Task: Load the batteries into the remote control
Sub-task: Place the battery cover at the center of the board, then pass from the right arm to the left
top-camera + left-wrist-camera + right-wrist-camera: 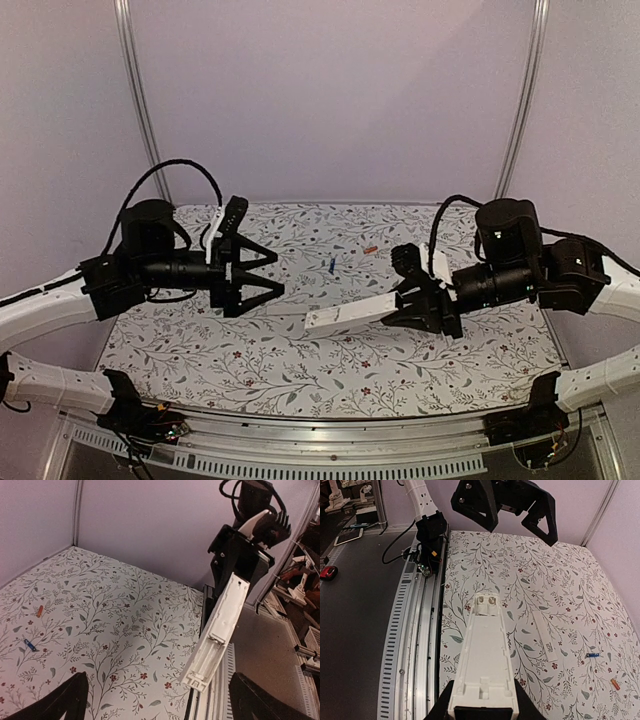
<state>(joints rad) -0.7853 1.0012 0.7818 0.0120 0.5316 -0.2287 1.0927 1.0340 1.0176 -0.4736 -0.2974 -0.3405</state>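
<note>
In the middle of the table (200, 350), lifted clear of it, the remote (345, 317) is clamped in your right gripper (418, 302). Its open recess (487, 605) faces up at the end that points left, toward the other arm. Your left gripper (278, 272) hangs with its jaws wide apart and nothing between them. Both batteries lie loose on the far side: the blue battery (330, 265) just beyond the remote, the orange battery (370, 249) farther right. A thin white strip (544, 636) (the cover, I judge) lies flat near the remote. No cell is loaded yet, and you're at the step of passing the remote to the left gripper. Next, bring the left gripper to the remote's left end, set the jaws across its body and close, so the right can let go.
</note>
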